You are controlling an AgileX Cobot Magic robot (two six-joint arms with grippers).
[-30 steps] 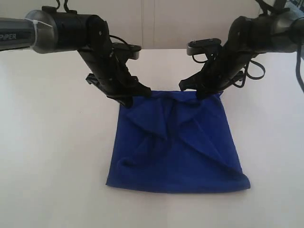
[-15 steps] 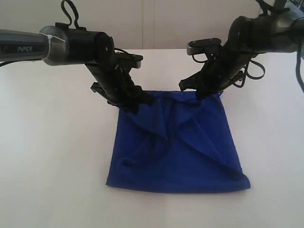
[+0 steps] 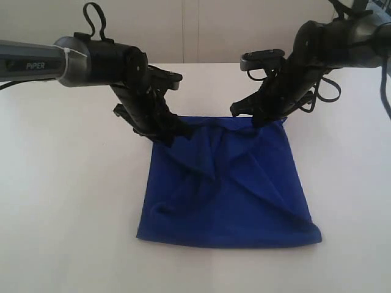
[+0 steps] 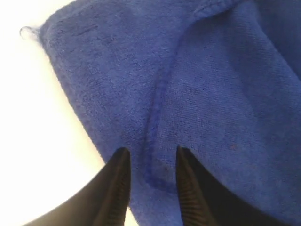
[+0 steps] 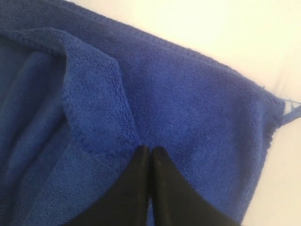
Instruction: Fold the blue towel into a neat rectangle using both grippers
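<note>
The blue towel (image 3: 232, 195) lies folded over on the white table (image 3: 67, 201), rumpled with diagonal creases. My left gripper (image 3: 173, 134) sits at its far left corner, open. In the left wrist view the two black fingers (image 4: 115, 183) straddle a hemmed edge of the towel (image 4: 211, 94) without pinching it (image 4: 150, 151). At the far right corner my right gripper (image 3: 256, 121) is shut on the towel. The right wrist view shows its fingertips (image 5: 149, 149) pressed together on a turned-over flap of the towel (image 5: 188, 103). A loose thread (image 4: 26, 32) sticks out at one corner.
White tabletop surrounds the towel on all sides, with a pale wall (image 3: 195, 30) behind. The grey PIPER link (image 3: 30, 61) of the left arm reaches in from the left edge. Black cables (image 3: 327, 91) hang off the right arm.
My left gripper has opened and let go of the far left corner, and it has moved slightly down. The right gripper and its corner have not moved.
</note>
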